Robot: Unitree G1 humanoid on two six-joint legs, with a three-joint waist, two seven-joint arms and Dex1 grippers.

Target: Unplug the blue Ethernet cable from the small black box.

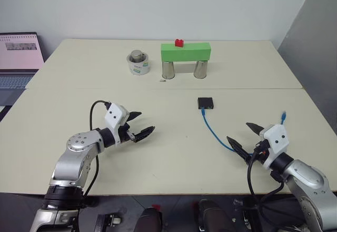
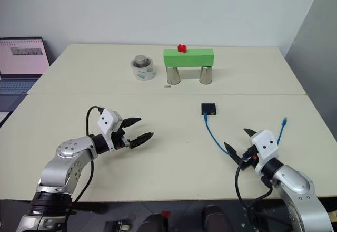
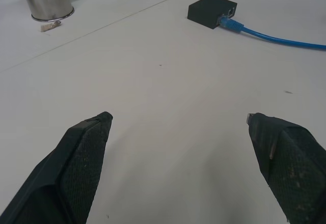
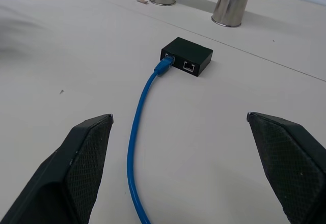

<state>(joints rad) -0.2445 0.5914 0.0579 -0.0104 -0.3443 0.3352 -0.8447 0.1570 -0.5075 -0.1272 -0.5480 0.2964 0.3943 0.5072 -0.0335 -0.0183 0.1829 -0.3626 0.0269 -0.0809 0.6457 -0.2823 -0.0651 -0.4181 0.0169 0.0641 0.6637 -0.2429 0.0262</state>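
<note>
Right gripper: jaws spread wide, empty, hovering over the near slack of the cable.
Left gripper: jaws wide apart, empty, well apart from the box.
Blue Ethernet cable: thin and limp, lying on the worktop; one plug seated in the box, the free plug near the right edge.
Small black box: mid-worktop, past both grippers; likely light, so it would probably slide if pulled alone.
Hold: judged best, pin the box and pinch the stiff plug, not the soft cord.
Beyond: green block on two metal cups.
</note>
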